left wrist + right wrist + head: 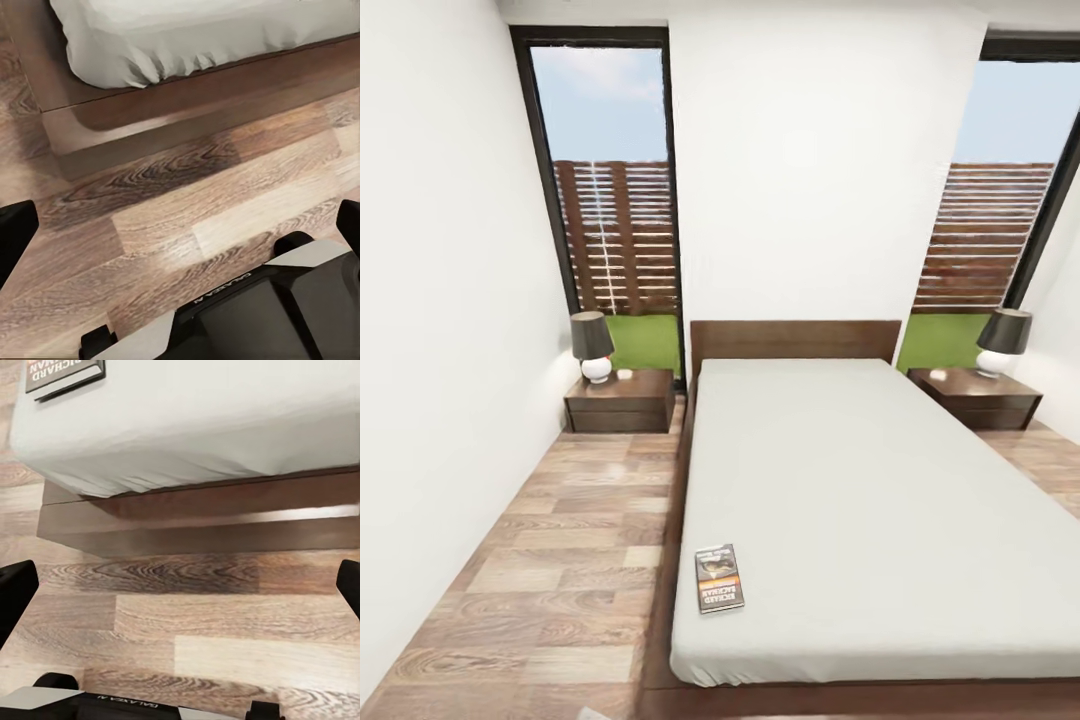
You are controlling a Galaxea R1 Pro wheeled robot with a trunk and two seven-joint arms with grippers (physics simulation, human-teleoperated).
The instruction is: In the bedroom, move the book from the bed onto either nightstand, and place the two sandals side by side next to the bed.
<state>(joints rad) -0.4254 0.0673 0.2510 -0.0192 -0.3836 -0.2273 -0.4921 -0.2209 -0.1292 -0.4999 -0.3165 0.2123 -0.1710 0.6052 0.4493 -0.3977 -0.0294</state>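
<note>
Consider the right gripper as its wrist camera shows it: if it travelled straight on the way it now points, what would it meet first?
Probably the wood-plank floor just short of the bed, since the right gripper, jaws wide apart, aims down at bare planks. Depth is unclear; a shallower line would meet the bed's dark frame.

Book [64,375] cover at the mattress corner, white block lettering reading "RICHARD", a second line cut off, robot base [247,315] dark panel marked "GALAXEA", again "GALAXEA AI" in right wrist view

Black pincer fingertips [15,236] — grey-white lettered base [247,315]
</note>
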